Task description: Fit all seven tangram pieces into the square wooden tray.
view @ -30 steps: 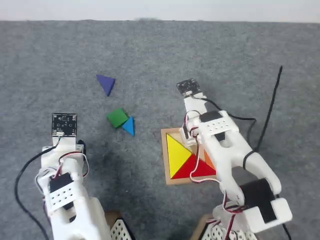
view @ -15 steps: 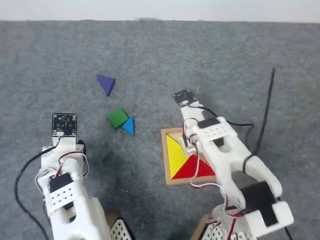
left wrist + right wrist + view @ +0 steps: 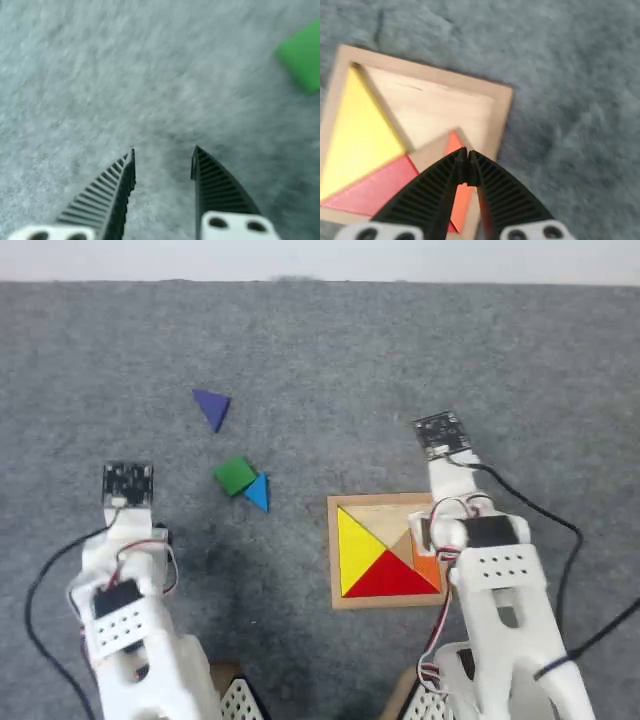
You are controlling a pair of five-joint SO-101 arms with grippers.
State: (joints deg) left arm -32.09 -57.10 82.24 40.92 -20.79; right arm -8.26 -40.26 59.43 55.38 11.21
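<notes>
Square wooden tray (image 3: 334,552), near the table's (image 3: 320,340) front edge, holds a yellow triangle (image 3: 357,548), a red triangle (image 3: 394,581), a small tan triangle and an orange piece (image 3: 454,143); its far part is bare wood. Right gripper (image 3: 467,152) has its fingers pinched together, empty, tips right over the orange piece. Left gripper (image 3: 162,155) is parted and empty, with the green square (image 3: 302,57) well clear of its fingers.

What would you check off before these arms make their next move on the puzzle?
1. Left end effector open, ready to grasp: ok.
2. Right end effector shut, holding nothing: ok.
3. Yellow triangle, red triangle and orange piece lie in the tray: ok.
4. Green square, light blue triangle and dark blue triangle in the tray: not ok, they lie on the mat.
5. Seventh piece found: ok, the small tan triangle in the tray.
</notes>
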